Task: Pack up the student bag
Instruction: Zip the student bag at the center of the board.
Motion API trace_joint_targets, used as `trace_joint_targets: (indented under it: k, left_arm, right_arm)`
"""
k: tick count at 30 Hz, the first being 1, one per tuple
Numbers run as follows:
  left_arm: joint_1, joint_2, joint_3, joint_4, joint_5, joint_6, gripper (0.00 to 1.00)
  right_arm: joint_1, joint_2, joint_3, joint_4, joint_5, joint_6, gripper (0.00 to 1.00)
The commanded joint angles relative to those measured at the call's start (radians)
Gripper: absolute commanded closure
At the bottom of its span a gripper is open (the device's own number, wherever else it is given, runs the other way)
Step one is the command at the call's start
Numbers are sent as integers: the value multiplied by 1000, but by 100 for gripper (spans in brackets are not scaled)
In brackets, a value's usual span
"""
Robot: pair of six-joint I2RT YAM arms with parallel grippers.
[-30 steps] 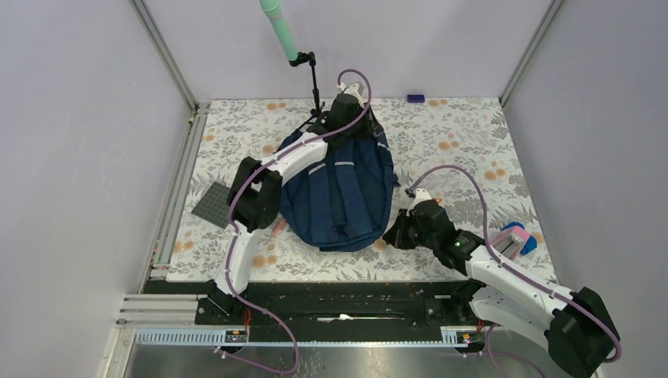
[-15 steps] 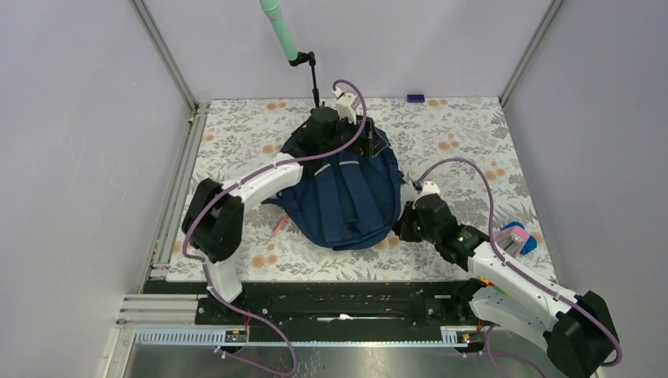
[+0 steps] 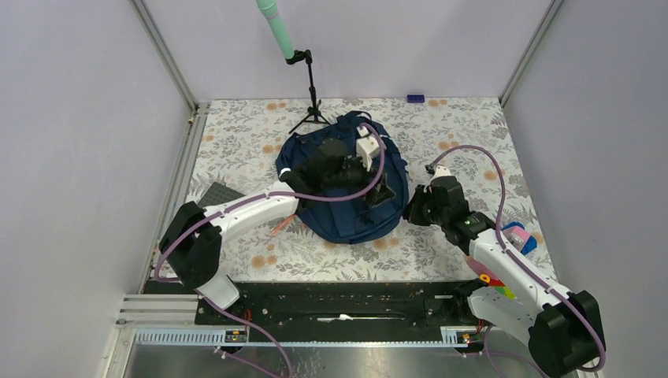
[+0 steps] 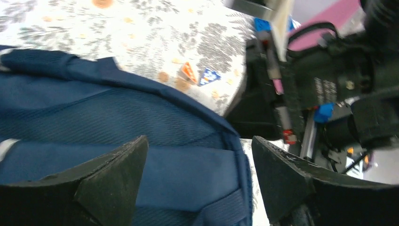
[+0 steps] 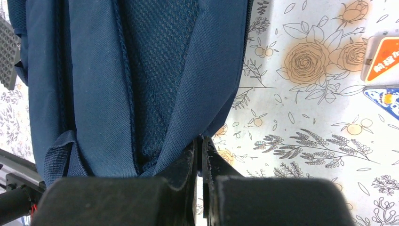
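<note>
Left pincer [image 4: 197, 150] hangs wide open and empty over the bag [image 3: 339, 220], which lies mid-worktop [image 3: 473, 134]. Your right pincer [image 5: 201, 150] is closed tight, seemingly nipping the bag's right edge. That nip takes thin fabric only, so a pull may slip it free. Your left pincer also sits close to the right arm [image 3: 504, 260], and a careless reach could knock them together. Only the right wrist view shows the nip; from above the arm hides it. Only the top view shows the whole bag, with no opening visible.
</note>
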Motion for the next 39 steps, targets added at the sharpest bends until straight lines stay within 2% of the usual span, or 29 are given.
trace_joint_targets:
  k: [1,5,9,12,15,17,19,23,28,33,35,39]
  left_arm:
    - [-76,47,84,-9,61,94,16]
    - [-141,120,163,-103,30,188,15]
    - [-174,134,140,-113,-108,246,17]
    - [-175,126,114,-76,-137,248,23]
    - [-175,132,101,-71,-135,251,26]
    - [-175,146,114,-88,-131,259,35]
    - [-174,151,109,-89,-164,245,37]
    - [-169,126,35,10,-161,228,33]
    - [-171,169,80,-33,-121,219,26]
    - [-173,199,119,-40,-170,214,24]
    - [-173,219,150,-64,-185,213,29]
    - [-172,242,208,-105,-227,239,57]
  right_arm:
    - [-16,7,63,112,-65,-14,100]
    - [-26,-3,56,113,-72,-11,100]
    - [-34,-19,53,113,-78,-7,100]
    - [-41,-24,51,113,-85,-7,100]
    - [-47,-28,48,113,-88,-5,100]
    - [-49,-31,46,114,-90,-4,100]
    - [-50,-36,42,112,-91,-2,100]
    - [-55,-54,33,111,-92,2,100]
    - [-57,-52,31,111,-102,3,100]
    - [-58,-60,32,109,-105,-24,100]
    - [-58,-65,37,101,-115,-51,100]
    - [-58,-77,39,86,-136,-104,100]
